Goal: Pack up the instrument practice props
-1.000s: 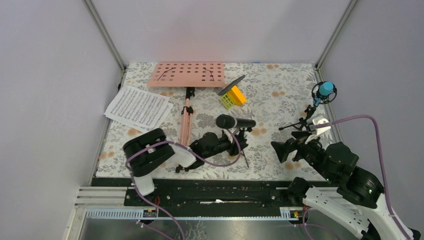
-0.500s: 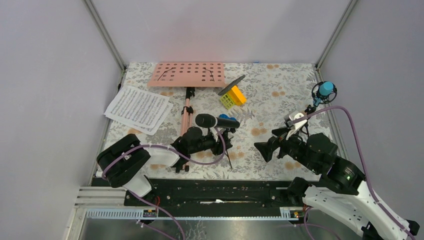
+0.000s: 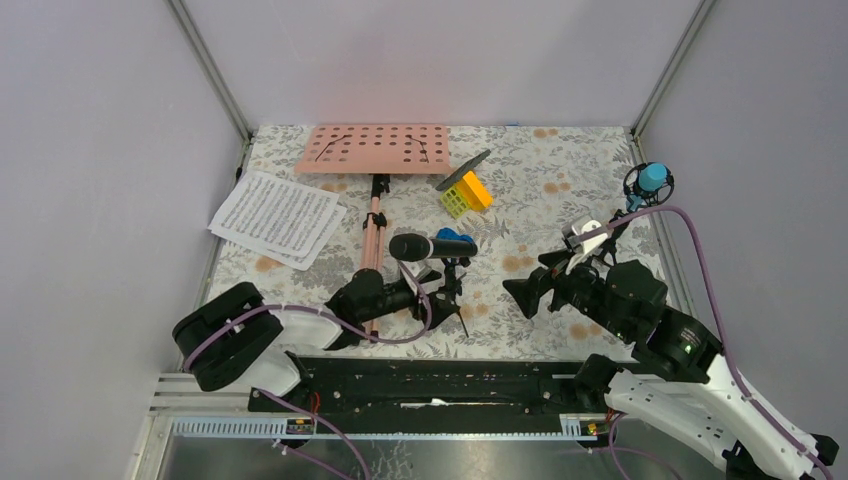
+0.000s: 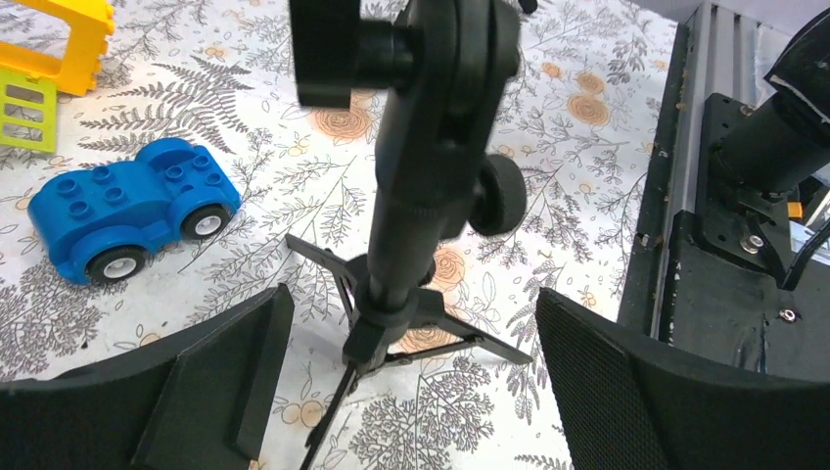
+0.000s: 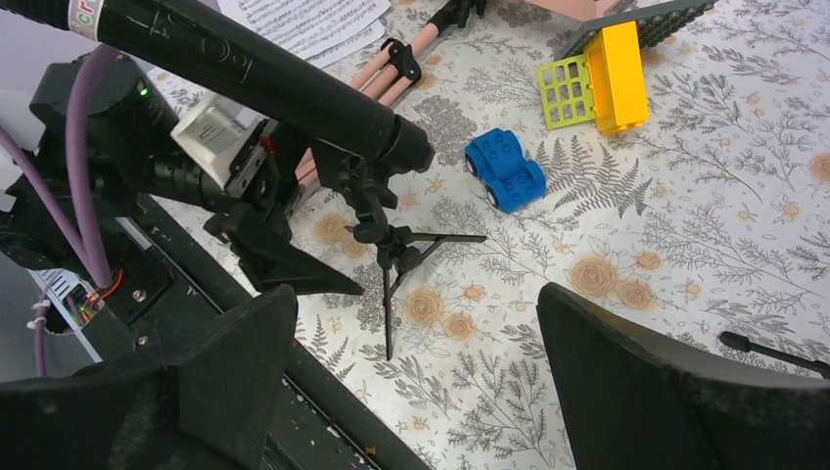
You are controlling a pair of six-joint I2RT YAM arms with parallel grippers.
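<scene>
So the left pincer [image 4: 411,294] is spread wide open, 1 finger on each side of the little tripod [image 4: 387,315] under the black mic [image 3: 420,246], and neither finger touches it. The mic stands on that tripod near the front middle of the table [image 3: 560,200]. A blue toy car [image 4: 132,206] sits just beside it, with a yellow-green block [image 3: 462,195] further back. The right pincer [image 5: 416,294] is open too, with nothing in it, off to the mic's right. The pink music stand [image 3: 375,148] lies at the back, the sheet music [image 3: 275,215] is at the left, and the blue mic [image 3: 650,180] is by the right edge.
</scene>
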